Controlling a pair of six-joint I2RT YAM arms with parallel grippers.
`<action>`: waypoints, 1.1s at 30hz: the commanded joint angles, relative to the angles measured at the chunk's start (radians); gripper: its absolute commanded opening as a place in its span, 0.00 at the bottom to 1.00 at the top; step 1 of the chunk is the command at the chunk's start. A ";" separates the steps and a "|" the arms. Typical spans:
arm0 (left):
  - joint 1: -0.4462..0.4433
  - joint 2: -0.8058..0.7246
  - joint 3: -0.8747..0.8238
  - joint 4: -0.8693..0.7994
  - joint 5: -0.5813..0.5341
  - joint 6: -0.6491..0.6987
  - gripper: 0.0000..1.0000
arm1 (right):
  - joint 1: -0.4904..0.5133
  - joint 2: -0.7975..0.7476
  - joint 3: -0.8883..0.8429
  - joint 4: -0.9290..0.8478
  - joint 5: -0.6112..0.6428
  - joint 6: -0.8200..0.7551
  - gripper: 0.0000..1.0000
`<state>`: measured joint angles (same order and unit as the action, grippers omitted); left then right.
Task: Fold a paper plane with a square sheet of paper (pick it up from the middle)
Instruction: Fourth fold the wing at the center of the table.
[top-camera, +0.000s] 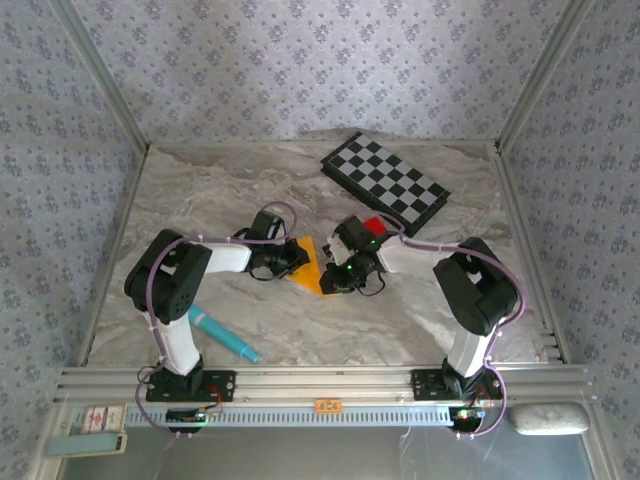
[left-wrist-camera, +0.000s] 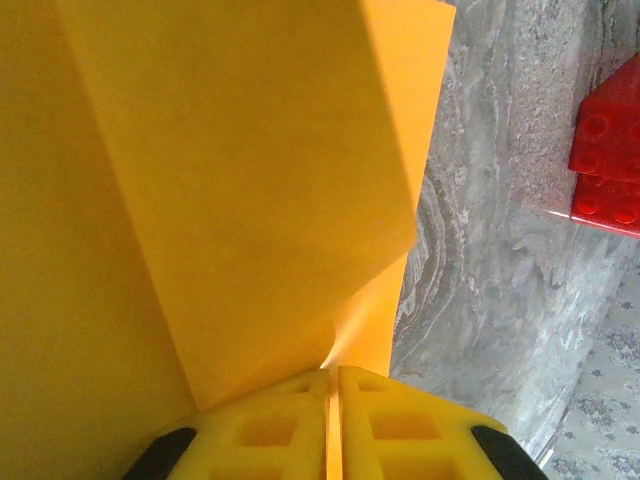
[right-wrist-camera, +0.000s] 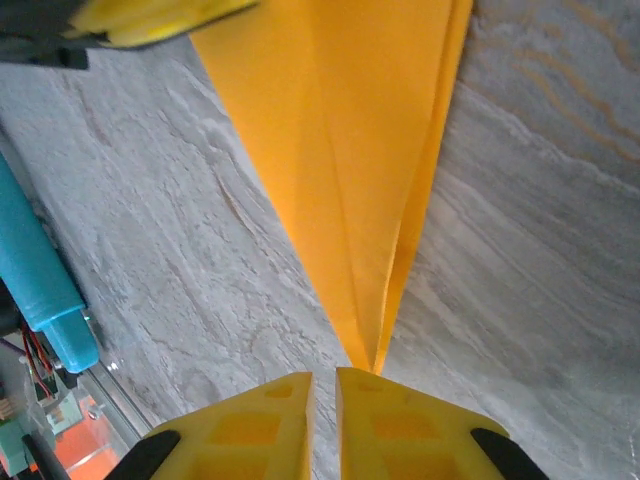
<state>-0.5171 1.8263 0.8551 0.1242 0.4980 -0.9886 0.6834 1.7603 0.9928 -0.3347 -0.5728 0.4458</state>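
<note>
At the centre of the top view, we see the paper plane (top-camera: 309, 266) between both grippers. Our left gripper (left-wrist-camera: 331, 392) pinches its folded layers; the right gripper (right-wrist-camera: 323, 385) is almost closed, the nose just ahead, ungripped. We should press along the crease gently, with the layers aligned.

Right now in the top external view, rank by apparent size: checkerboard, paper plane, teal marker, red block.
1. checkerboard
2-3. paper plane and teal marker: look alike, plane partly covered, so no ranking
4. red block, also partly covered
</note>
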 joint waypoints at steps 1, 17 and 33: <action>0.009 0.033 -0.027 -0.089 -0.049 -0.005 0.11 | 0.013 0.019 0.008 -0.010 -0.004 0.010 0.15; 0.009 0.021 -0.026 -0.084 -0.036 -0.004 0.12 | 0.021 0.000 0.027 -0.016 0.030 0.002 0.14; 0.008 -0.007 -0.021 -0.068 -0.012 -0.011 0.15 | 0.021 0.090 0.079 0.044 0.081 0.025 0.15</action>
<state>-0.5171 1.8233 0.8551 0.1280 0.5053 -0.9894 0.6968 1.8309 1.0527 -0.2626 -0.5186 0.4644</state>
